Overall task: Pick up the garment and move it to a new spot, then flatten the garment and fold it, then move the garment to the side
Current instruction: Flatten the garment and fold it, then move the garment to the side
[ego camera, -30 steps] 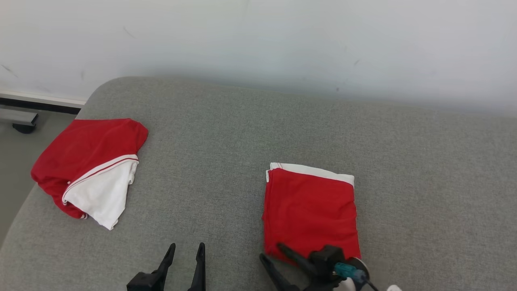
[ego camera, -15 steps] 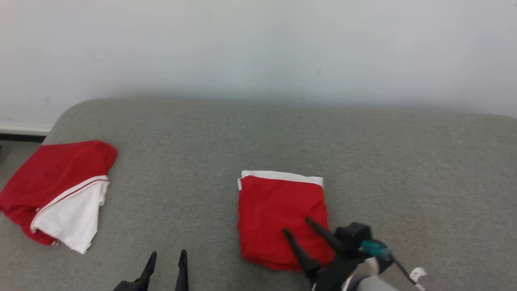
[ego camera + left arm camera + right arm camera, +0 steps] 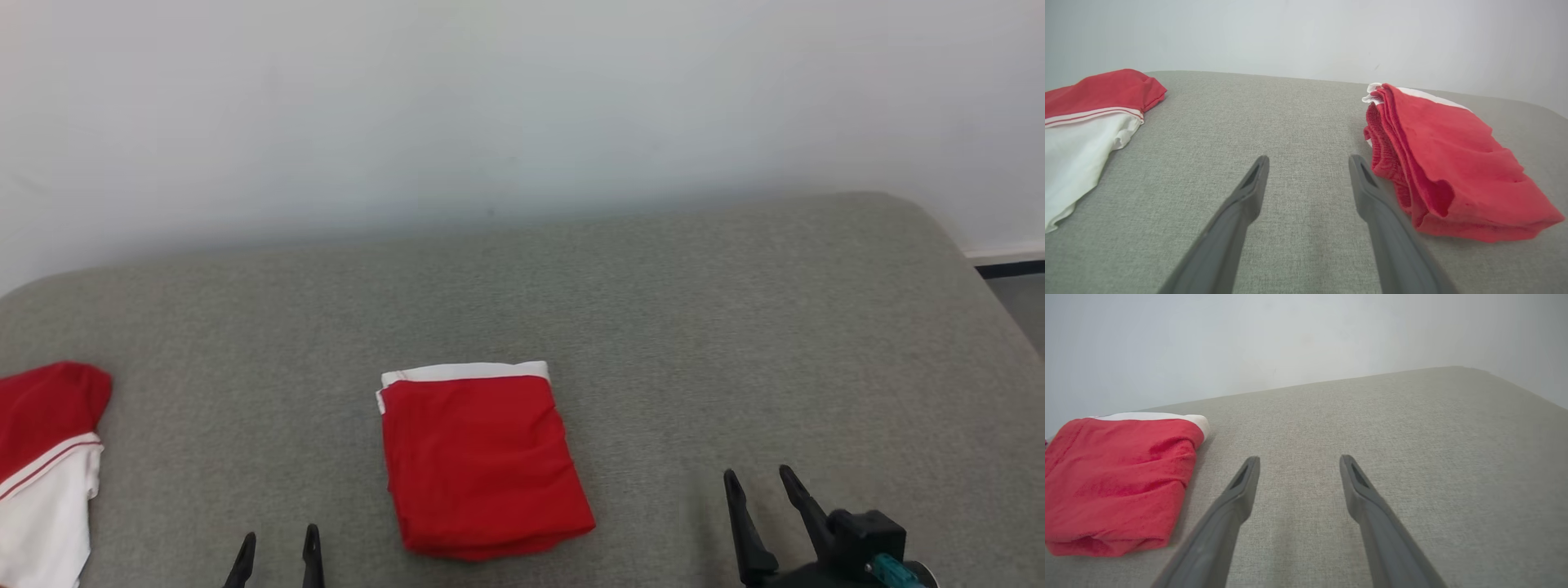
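Lying between the left pincer (image 3: 280,535) and right pincer (image 3: 758,472), the folded garment (image 3: 482,461) touches neither; both gape empty.

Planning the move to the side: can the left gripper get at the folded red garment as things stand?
Probably yes: the left gripper is open, close beside the folded garment, with bare grey cushion between them.

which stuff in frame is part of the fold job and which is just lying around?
Job: folded red garment, mid-cushion; left hand and right hand, both open, clear of it.
Lying about: red-and-white garment at the left edge; grey cushion beneath both.
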`<state>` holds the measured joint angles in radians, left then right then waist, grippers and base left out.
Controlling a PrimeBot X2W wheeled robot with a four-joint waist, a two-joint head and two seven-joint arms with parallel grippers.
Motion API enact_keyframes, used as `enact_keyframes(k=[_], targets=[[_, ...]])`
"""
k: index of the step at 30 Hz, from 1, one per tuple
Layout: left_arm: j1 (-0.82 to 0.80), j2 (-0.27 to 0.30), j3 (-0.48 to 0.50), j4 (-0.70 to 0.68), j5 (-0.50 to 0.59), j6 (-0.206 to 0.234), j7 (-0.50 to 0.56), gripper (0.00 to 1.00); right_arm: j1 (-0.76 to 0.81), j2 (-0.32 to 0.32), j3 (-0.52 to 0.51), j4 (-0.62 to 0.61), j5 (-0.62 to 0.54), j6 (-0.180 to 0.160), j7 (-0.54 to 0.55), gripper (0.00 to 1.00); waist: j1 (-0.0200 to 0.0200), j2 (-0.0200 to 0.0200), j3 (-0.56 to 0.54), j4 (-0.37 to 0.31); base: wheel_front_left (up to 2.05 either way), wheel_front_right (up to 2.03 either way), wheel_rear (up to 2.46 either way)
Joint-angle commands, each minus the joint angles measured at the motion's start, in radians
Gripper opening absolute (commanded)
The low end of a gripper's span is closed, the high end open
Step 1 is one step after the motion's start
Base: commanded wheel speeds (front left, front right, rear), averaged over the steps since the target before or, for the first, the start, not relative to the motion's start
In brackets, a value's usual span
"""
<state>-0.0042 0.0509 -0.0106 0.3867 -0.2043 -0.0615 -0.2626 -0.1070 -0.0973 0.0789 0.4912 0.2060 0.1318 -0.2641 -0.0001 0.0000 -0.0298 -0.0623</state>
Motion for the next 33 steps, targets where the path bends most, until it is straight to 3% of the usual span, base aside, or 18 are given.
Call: enact_keyframes(k=[1, 12, 33], targets=[[0.017, 0.000, 0.009, -0.006, 0.016, -0.001, -0.003, 1.00, 0.017, 0.012, -0.010, -0.013, -0.018, -0.002, 0.000, 1.00, 0.0001, 0.0000, -0.013, -0.031, 0.00, 0.00, 0.00], [0.068, -0.001, 0.062, -0.056, 0.080, -0.017, -0.003, 1.00, 0.069, 0.046, -0.070, -0.045, -0.069, -0.002, 0.000, 1.00, 0.0001, 0.0000, -0.029, -0.035, 0.00, 0.00, 0.00], [0.076, -0.001, 0.046, -0.106, 0.087, -0.011, -0.003, 1.00, 0.047, 0.048, -0.033, -0.053, -0.005, -0.002, 0.000, 1.00, 0.0001, 0.0000, 0.001, 0.019, 0.00, 0.00, 0.00]])
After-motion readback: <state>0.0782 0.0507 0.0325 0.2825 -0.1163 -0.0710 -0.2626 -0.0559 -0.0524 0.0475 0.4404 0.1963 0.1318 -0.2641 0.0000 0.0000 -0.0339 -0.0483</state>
